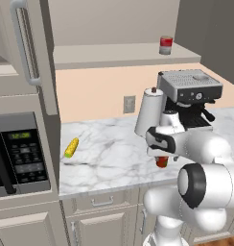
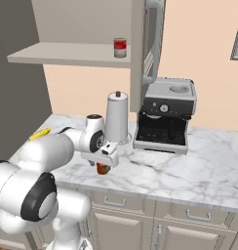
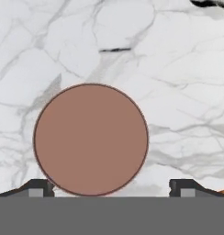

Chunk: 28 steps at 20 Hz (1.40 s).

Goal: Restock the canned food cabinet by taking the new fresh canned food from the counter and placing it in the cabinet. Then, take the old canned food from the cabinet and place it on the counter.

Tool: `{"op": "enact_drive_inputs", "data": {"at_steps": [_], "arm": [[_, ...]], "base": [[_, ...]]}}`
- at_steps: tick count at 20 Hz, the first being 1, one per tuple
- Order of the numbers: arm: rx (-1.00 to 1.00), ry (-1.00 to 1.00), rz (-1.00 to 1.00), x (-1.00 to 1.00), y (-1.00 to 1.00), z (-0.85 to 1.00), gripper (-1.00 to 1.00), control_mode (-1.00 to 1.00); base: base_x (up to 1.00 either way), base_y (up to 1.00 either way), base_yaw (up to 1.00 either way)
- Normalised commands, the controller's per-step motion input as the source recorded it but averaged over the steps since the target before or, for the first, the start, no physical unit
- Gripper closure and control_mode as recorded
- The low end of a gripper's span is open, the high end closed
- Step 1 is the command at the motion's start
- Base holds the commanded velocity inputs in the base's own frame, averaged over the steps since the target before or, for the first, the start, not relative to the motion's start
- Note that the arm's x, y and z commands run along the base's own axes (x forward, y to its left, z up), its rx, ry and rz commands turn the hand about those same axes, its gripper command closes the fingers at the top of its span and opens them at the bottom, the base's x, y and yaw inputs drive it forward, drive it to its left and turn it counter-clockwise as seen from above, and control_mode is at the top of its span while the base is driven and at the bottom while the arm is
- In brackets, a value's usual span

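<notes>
The new fresh canned food (image 1: pixel 161 162) (image 2: pixel 103 169) stands upright on the counter (image 1: pixel 104 158) (image 2: pixel 204 168) near its front edge. My gripper (image 1: pixel 161 156) (image 2: pixel 104 163) hangs right over it, pointing down, open. In the hand view the can's plain brick-red top (image 3: pixel 91 137) sits between the fingers, close to the left fingertip (image 3: pixel 39 187) and well apart from the right one. The old canned food (image 1: pixel 165 45) (image 2: pixel 120 48), red with silver-grey bands, stands on the shelf of the cabinet (image 1: pixel 114 55) (image 2: pixel 67 53).
A coffee machine (image 1: pixel 188 93) (image 2: pixel 165 114) and a paper towel roll (image 1: pixel 148 113) (image 2: pixel 116 117) stand just behind the can. A corn cob (image 1: pixel 71 147) (image 2: pixel 39 133) lies to the left. A microwave (image 1: pixel 20 153) is at far left. The cabinet door (image 2: pixel 151 44) hangs open.
</notes>
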Motion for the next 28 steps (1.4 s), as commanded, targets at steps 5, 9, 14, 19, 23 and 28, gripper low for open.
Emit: {"op": "enact_drive_inputs", "data": {"at_steps": [5, 9, 14, 19, 23, 28], "arm": [[0.0, -0.01, 0.0, 0.26, 0.0, -0.13, -1.0, -1.0], [0.0, -0.02, 0.0, 0.29, 0.0, -0.13, -1.0, -1.0], [-0.01, -0.02, 0.0, 0.14, 0.0, -0.12, 1.0, -1.0], [0.0, -0.01, 0.01, -0.11, 0.0, 0.0, 1.0, -1.0], [0.01, -0.34, 0.09, -0.69, 0.07, 0.53, 1.0, -1.0], [0.0, -0.65, 0.14, -0.91, 0.4, 1.0, 1.0, -1.0]], "base": [[0.0, 0.0, 0.0], [0.0, 0.0, 0.0], [0.0, 0.0, 0.0], [0.0, 0.0, 0.0], [0.0, 0.0, 0.0], [0.0, 0.0, 0.0]]}}
